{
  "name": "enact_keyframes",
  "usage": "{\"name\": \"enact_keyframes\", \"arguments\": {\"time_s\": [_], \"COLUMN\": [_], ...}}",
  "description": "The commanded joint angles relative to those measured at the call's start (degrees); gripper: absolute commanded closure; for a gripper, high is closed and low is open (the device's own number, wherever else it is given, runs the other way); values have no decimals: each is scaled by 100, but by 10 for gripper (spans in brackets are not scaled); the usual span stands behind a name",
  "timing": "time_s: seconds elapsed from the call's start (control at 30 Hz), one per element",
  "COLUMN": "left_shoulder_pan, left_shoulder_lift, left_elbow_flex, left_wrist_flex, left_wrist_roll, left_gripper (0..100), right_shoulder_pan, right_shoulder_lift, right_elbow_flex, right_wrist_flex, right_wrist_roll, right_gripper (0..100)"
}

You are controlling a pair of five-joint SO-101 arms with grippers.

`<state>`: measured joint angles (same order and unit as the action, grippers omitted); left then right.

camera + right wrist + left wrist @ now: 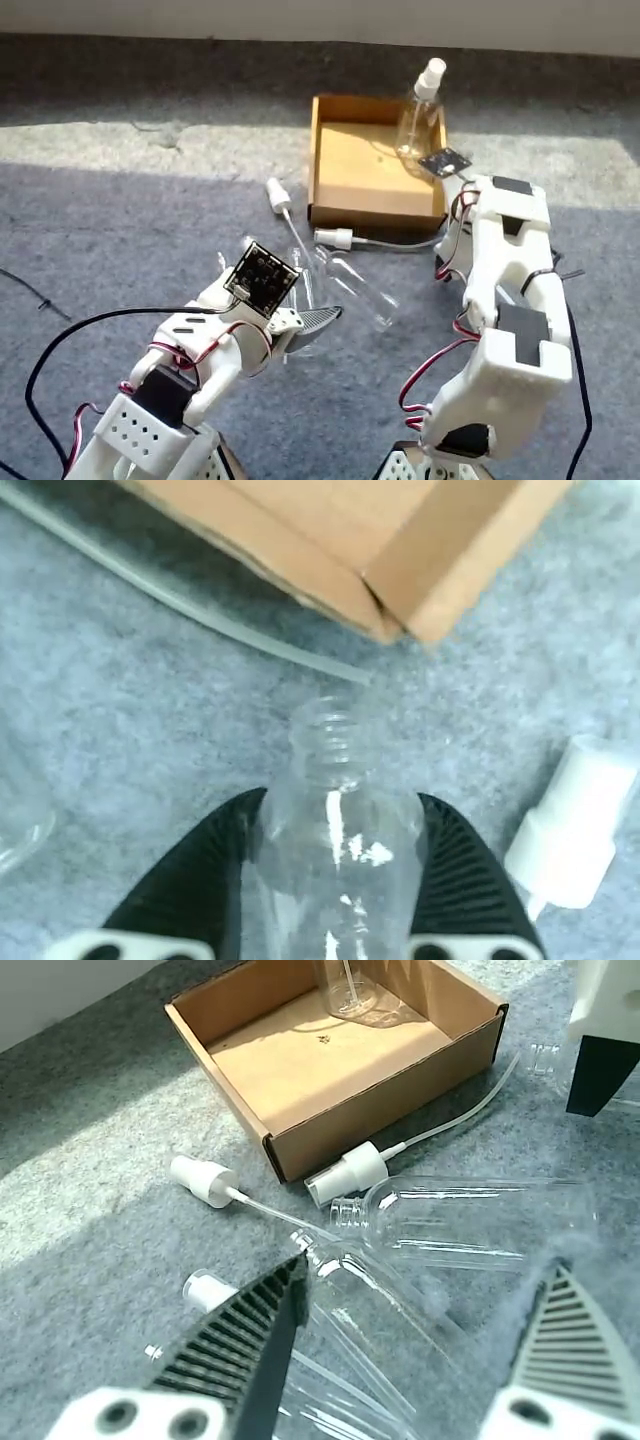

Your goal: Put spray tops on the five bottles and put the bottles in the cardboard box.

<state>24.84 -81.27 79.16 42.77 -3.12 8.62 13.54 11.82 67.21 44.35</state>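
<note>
The cardboard box (330, 160) lies open on the grey carpet, and one capped bottle (420, 110) stands in its far right corner. My left gripper (428, 1265) hangs open over three clear uncapped bottles (470, 1220) (380, 1320) lying in front of the box. Loose white spray tops (345, 1175) (200, 1178) (205, 1290) lie around them, each with a thin tube. My right gripper (340, 802) is closing on another uncapped bottle (335, 850), near the box's front right corner (400, 580). Beside that bottle on the carpet lies a spray top (570, 830).
A long tube (200, 610) runs along the box's front wall. The right arm's body (510, 290) stretches along the box's right side. A black cable (60, 340) curls on the carpet at the left. Open carpet lies left of the box.
</note>
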Motion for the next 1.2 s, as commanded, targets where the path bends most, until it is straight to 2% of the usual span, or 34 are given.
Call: {"name": "enact_keyframes", "arguments": {"time_s": [0.0, 0.17, 0.4, 0.5, 0.67, 0.73, 0.83, 0.97, 1.07, 1.17], "left_shoulder_pan": [-31, -57, -75, -84, -84, -84, -84, -84, -84, -84], "left_shoulder_lift": [-13, -22, -57, -57, -57, -57, -31, -22, -22, -22], "left_elbow_flex": [-84, -92, -92, -101, -101, -101, -101, -101, -101, -101], "left_wrist_flex": [-141, -141, -132, -132, -132, -123, -123, -132, -132, -132], "left_wrist_roll": [35, 35, 35, 35, 35, 44, 53, 53, 53, 53], "left_gripper": [675, 675, 675, 675, 675, 675, 675, 675, 675, 675], "right_shoulder_pan": [127, 163, 848, 980, 919, 831, 927, 1341, 1367, 1376], "right_shoulder_lift": [-699, -1569, -2571, -3266, -4936, -5332, -5385, -5068, -4734, -4462], "right_elbow_flex": [-233, -215, -66, 840, 3169, 3987, 4409, 4418, 4418, 4418], "right_wrist_flex": [470, 1033, 1174, 453, -1402, -1525, -1059, -1033, -1015, -1015], "right_wrist_roll": [-9, 0, -35, -229, -580, -721, -615, -598, -571, -571], "right_gripper": [961, 965, 965, 981, 990, 990, 990, 989, 987, 930]}}
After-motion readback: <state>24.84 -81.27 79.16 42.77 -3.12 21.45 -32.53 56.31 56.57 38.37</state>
